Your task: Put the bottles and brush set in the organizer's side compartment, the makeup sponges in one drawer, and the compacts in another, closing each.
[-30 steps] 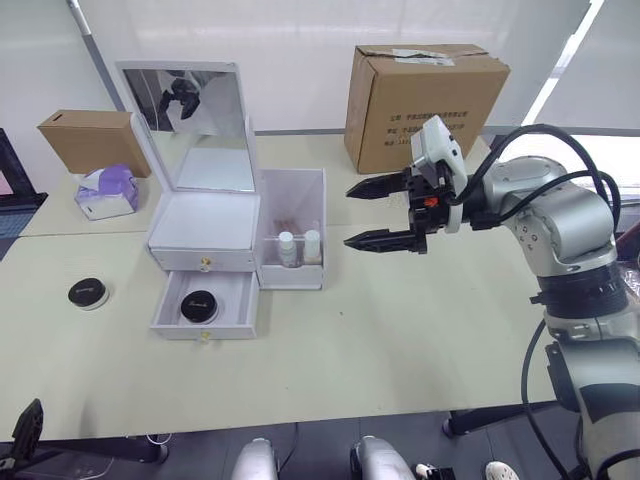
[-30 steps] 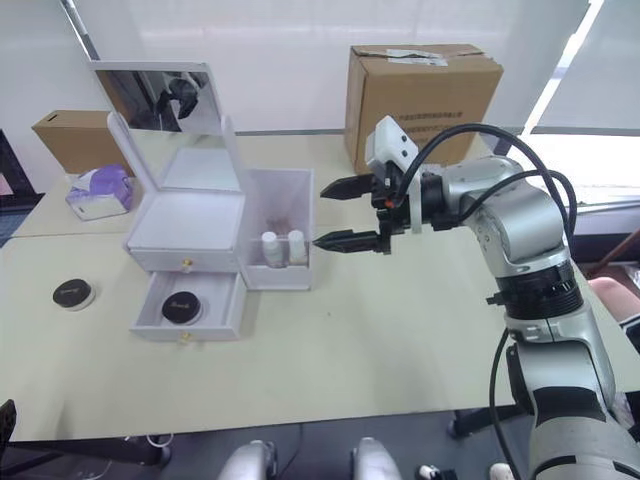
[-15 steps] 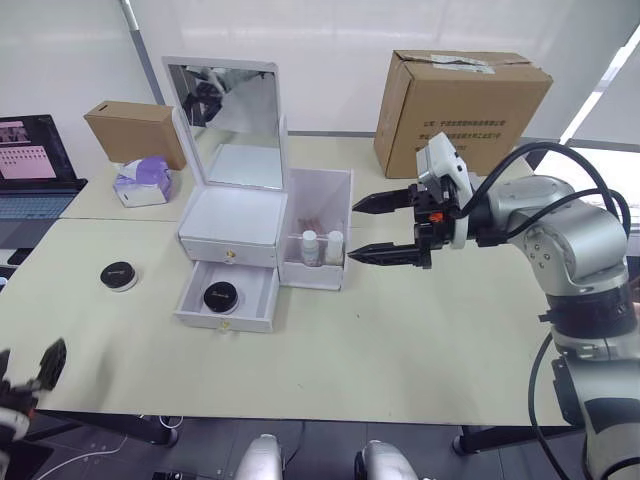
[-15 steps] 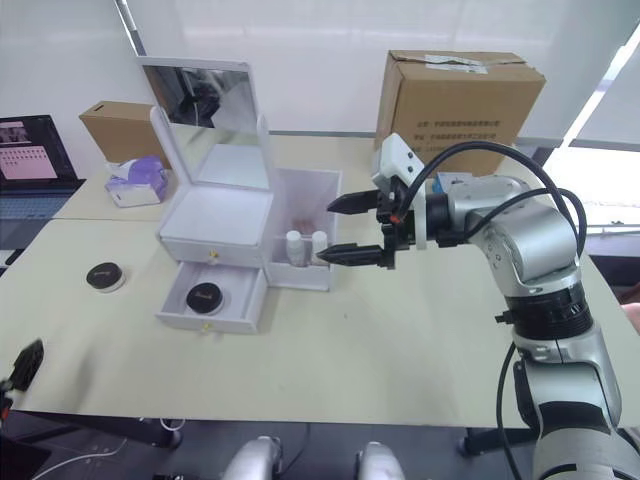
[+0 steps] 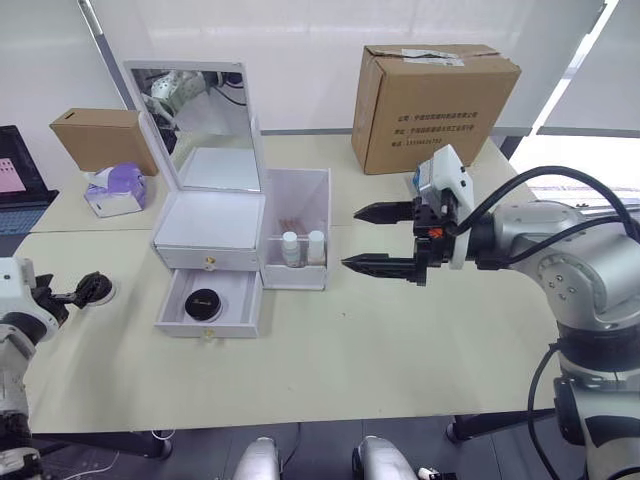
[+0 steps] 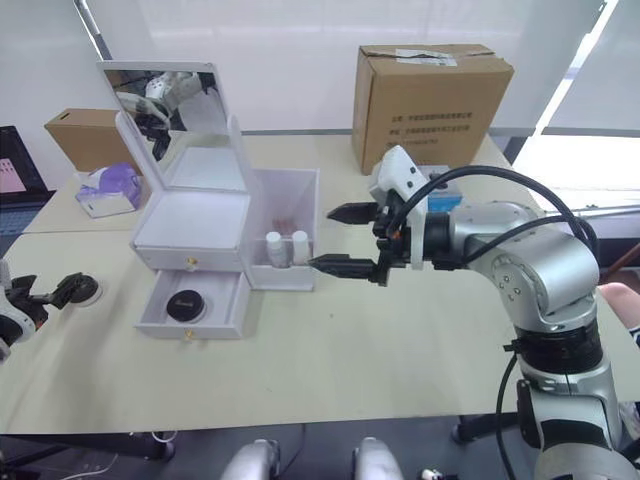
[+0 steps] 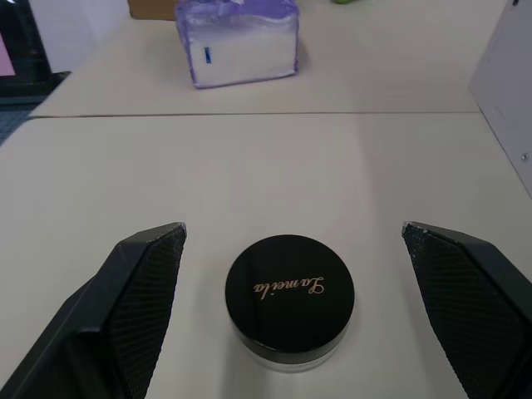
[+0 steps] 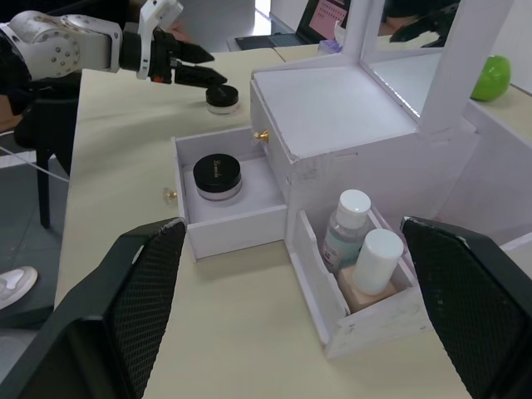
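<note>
My left gripper has just come in, fingers wide around the second compact on the tabletop left of the organizer, ready for the open drawer; my right gripper hovers wide.

Layout around the organizer

One compact lies in its open lower drawer; bottles stand in its side compartment; another compact sits on the bench to its left.

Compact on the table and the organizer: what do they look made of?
The compact looks like plastic: glossy black lid with gold script, clear or frosted base. The organizer looks like matte white plastic, going by its thin moulded walls, with small gold knobs, probably metal-coated.
</note>
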